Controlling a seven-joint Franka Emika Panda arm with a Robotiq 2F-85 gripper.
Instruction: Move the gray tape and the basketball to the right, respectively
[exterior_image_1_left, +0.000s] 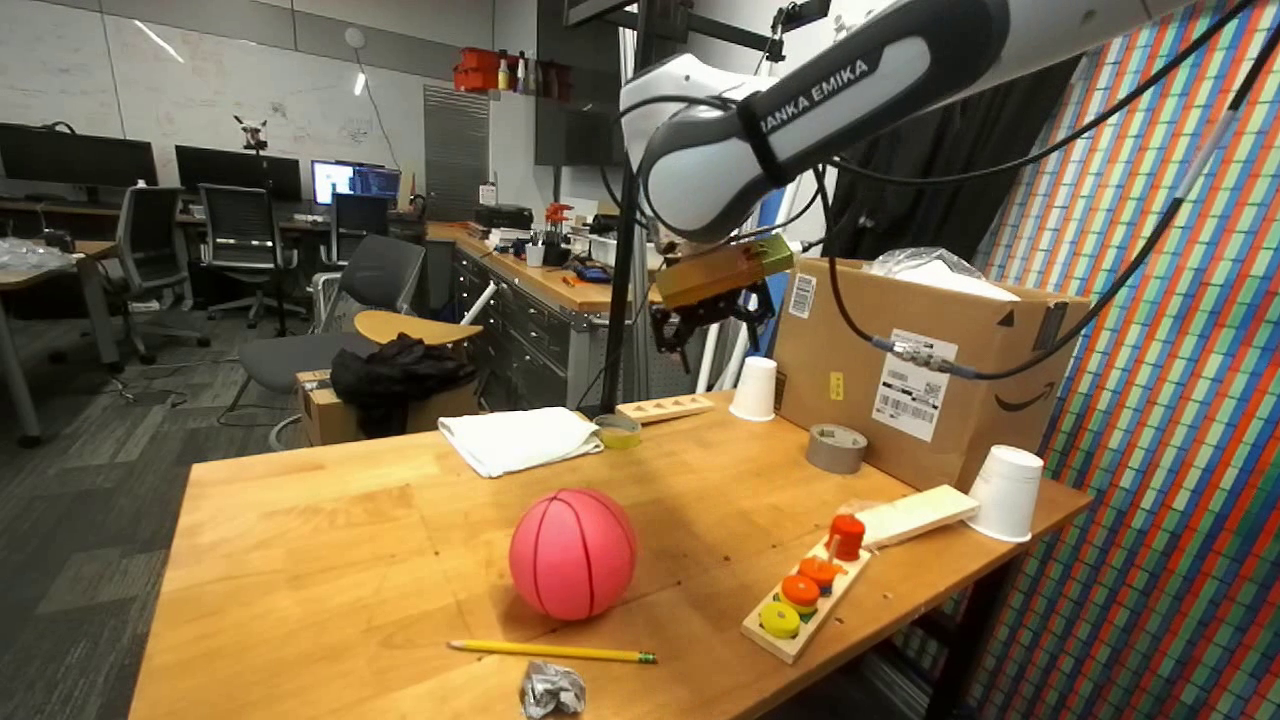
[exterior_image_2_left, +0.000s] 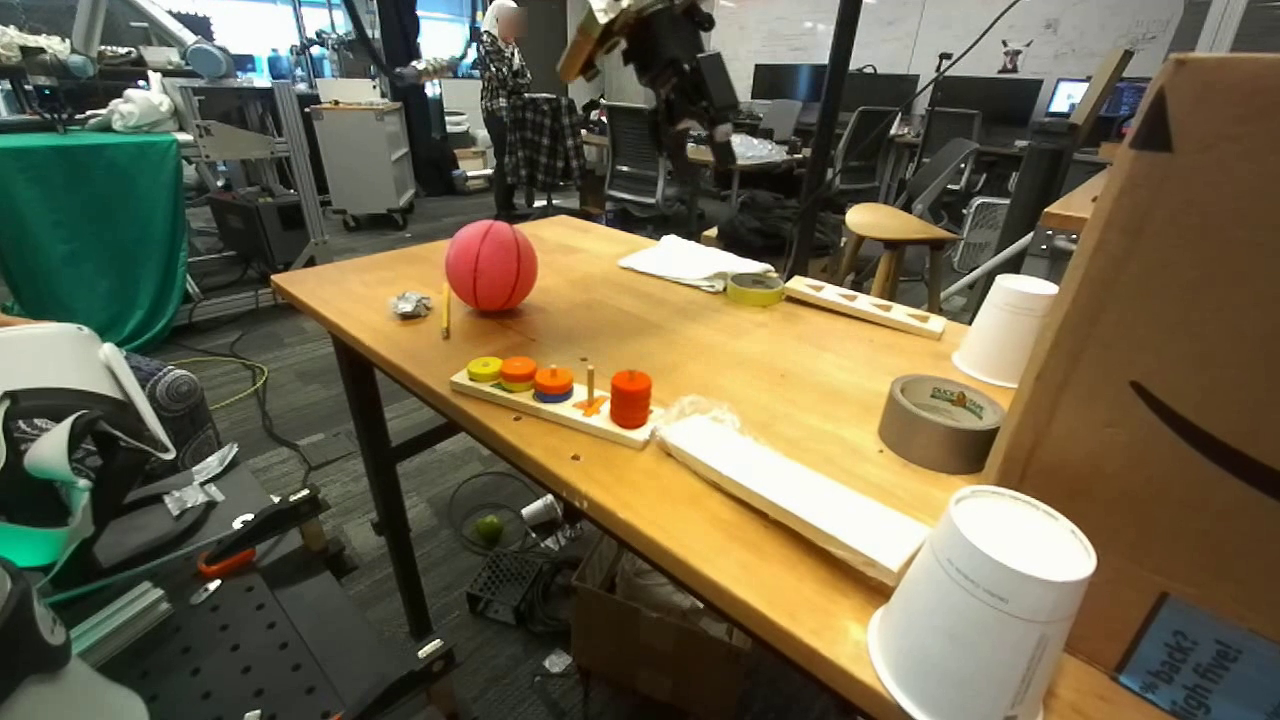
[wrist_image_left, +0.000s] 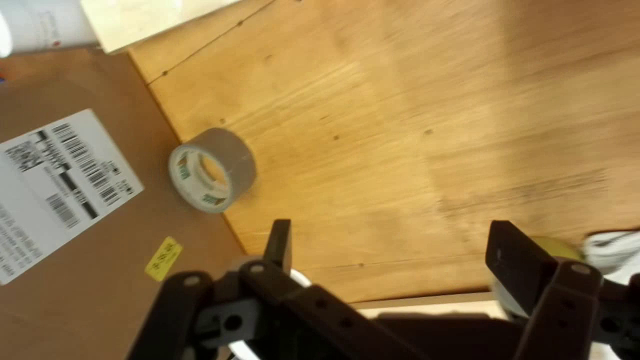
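Fingers (wrist_image_left: 517, 265) wide apart, nothing between them, hanging above the counter (exterior_image_1_left: 330, 560). Gray tape (wrist_image_left: 237, 157) lies flat, hole upward, just beside the cardboard box (exterior_image_1_left: 970, 425); touching or not, cannot tell. In the wrist view it sits up and left of the finger gap, outside it, so closing here would miss. A ring, no long axis; the box wall probably limits approach on that side. Basketball (exterior_image_1_left: 572, 555) rests well apart, towards the opposite end of the counter.

Judgement: gray tape is named first and is already beside the box, so likely a sideways shift away from the box, towards the basketball. It likely counts as placed; basketball is next, a long reach. Unsettled.

Markings: gray tape core reads "DUCK TAPE". Box shows a printed smile arrow (exterior_image_2_left: 1215, 458); shipping label (wrist_image_left: 60, 195) with barcodes and yellow sticker (wrist_image_left: 163, 258), text not legible. Blue label (exterior_image_2_left: 1200, 655): "back?" and "igh five!", cut off. Arm (exterior_image_1_left: 850, 95): "ANKA EMIKA", leading letters behind a dark strap (exterior_image_1_left: 760, 140).
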